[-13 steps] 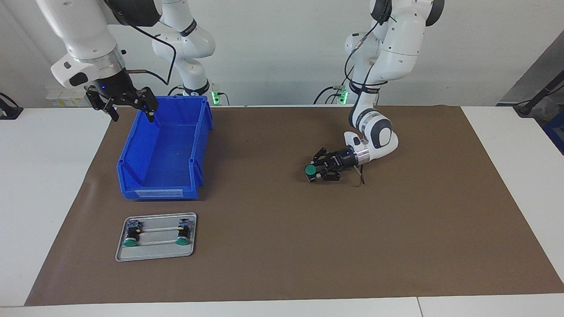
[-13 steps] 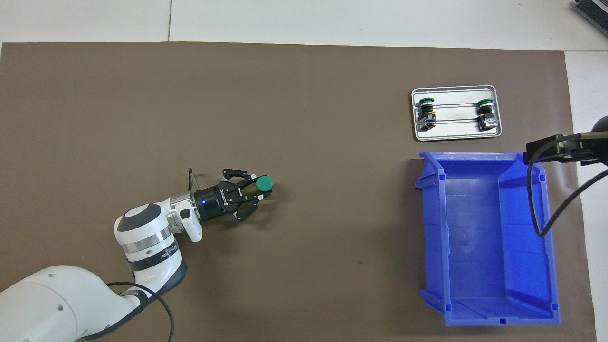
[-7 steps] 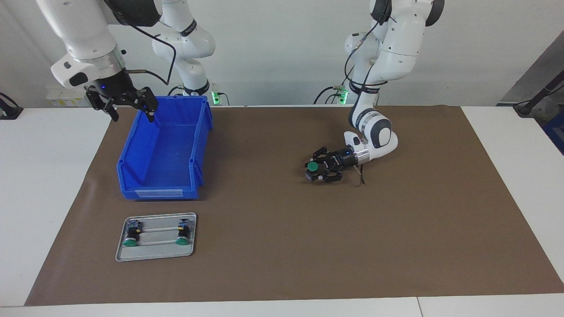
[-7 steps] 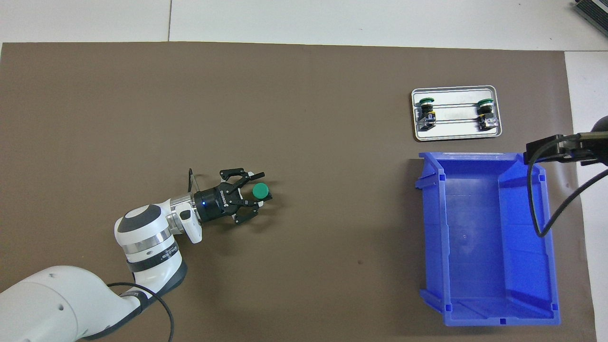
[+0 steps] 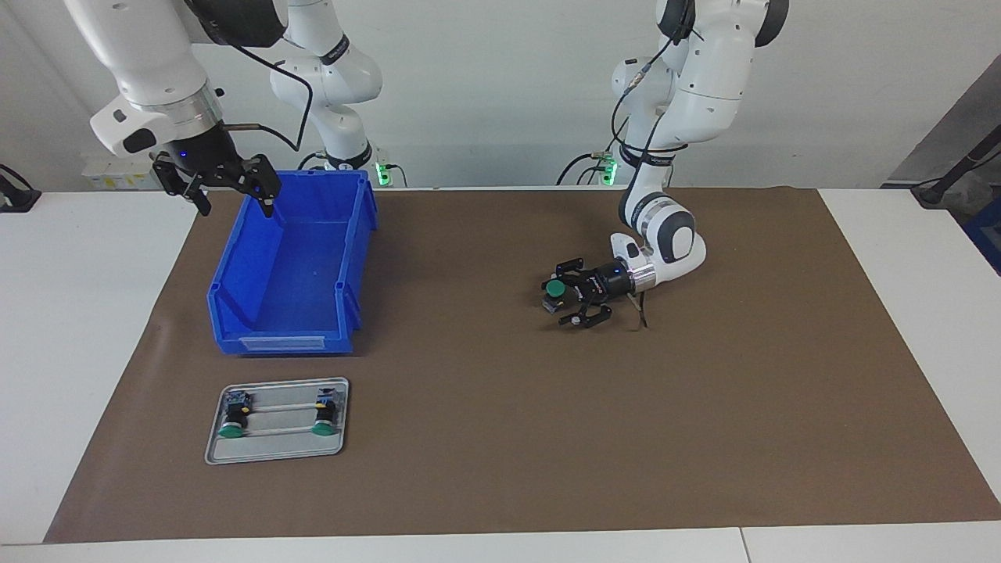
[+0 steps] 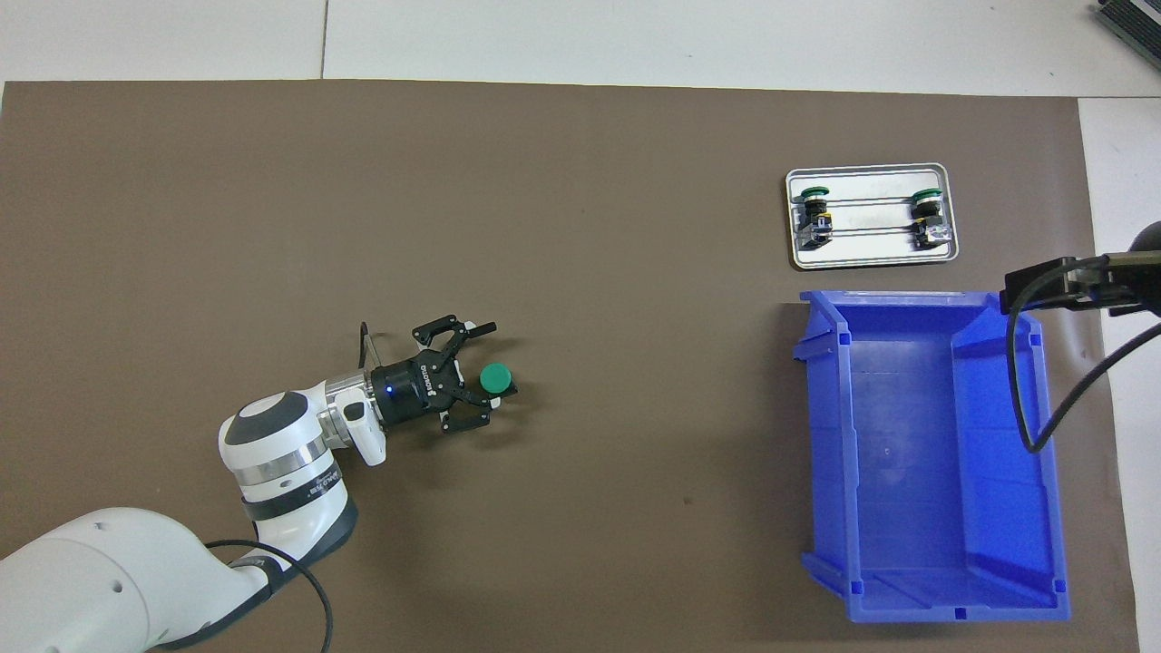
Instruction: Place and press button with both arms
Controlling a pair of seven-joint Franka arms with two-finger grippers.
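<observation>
button (image 5: 555, 288) stands upright, green cap up, between left end effector (image 5: 569, 299) fingers.

The left gripper (image 5: 569, 303) (image 6: 473, 374) has spread its fingers wider on the mat, and the button (image 5: 555, 289) (image 6: 495, 377) between them has shifted slightly nearer the robots.
</observation>
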